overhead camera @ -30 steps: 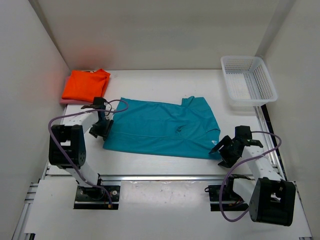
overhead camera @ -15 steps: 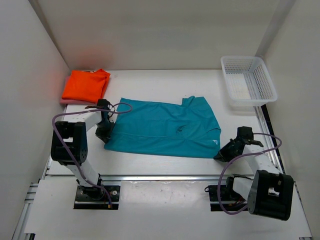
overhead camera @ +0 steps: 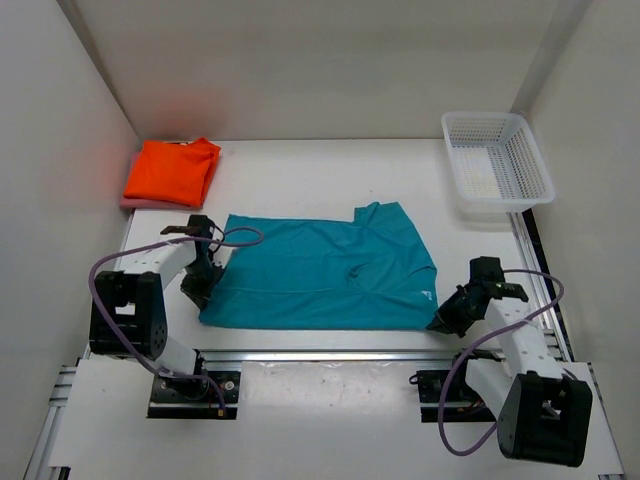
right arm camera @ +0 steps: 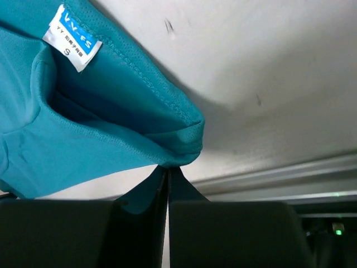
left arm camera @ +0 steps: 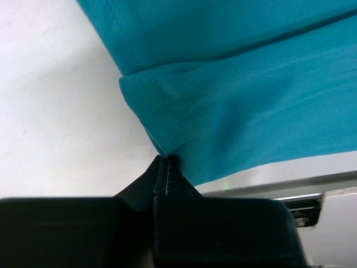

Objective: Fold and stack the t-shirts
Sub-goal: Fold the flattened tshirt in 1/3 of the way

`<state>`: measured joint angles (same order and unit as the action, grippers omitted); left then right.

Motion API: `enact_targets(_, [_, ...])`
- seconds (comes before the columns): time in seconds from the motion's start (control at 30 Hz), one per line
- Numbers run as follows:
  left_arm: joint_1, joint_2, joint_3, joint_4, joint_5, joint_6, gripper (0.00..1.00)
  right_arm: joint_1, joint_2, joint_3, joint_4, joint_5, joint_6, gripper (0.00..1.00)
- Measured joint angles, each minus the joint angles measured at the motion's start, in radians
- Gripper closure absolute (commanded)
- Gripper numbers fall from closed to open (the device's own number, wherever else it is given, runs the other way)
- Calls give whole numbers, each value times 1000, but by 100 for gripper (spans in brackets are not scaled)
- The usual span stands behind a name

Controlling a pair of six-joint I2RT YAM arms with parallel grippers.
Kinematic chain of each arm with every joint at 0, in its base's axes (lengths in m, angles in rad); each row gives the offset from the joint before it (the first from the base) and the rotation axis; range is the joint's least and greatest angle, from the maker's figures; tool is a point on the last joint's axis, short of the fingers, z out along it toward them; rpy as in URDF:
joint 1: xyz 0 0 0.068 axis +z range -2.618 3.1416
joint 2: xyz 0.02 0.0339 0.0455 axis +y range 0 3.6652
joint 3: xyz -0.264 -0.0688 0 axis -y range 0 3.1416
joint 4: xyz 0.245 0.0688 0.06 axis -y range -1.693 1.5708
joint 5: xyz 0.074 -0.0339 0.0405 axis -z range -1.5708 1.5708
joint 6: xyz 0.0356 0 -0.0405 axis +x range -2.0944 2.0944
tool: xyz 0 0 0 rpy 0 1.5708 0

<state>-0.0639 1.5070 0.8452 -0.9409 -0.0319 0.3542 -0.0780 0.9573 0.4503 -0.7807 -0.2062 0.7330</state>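
Both hands are pulling nearer than a second ago, dragging the teal-blue t-shirt (overhead camera: 320,275) across the tabletop (overhead camera: 320,170): left hand (overhead camera: 198,284) clamping its left corner, right hand (overhead camera: 441,322) clamping the labelled corner. Far-left, orange t-shirt (overhead camera: 172,170) is lying on pink t-shirt (overhead camera: 129,203); basket (overhead camera: 536,160) is standing far-right.

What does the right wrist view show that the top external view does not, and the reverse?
Only the right wrist view: the letter S on the white label, and the hem stitching. Only the top external view: the orange t-shirt on the pink t-shirt, the basket, the left gripper. Both: the teal t-shirt, with the right gripper shut on it.
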Motion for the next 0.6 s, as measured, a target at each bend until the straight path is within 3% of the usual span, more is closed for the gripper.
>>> enact_targets(0.03, [-5, -8, 0, -11, -9, 4, 100, 7, -14, 0, -21, 2, 2, 99])
enact_targets(0.13, [-13, -13, 0, -44, -44, 8, 98, 6, -47, 0, -75, 9, 13, 74])
enact_targets(0.2, [-17, -10, -3, -62, -63, 10, 83, 9, -65, 0, -105, 21, 23, 64])
enact_targets(0.27, [-18, -10, -15, -79, -80, 13, 57, 8, -80, 0, -128, 28, 24, 63])
enact_targets(0.43, [-14, -9, -3, -137, -137, 3, 52, -20, -73, 79, -167, 29, 5, 67])
enact_targets(0.6, [21, -8, 181, -146, -169, -4, 52, 90, 152, 430, -149, 41, -77, 64])
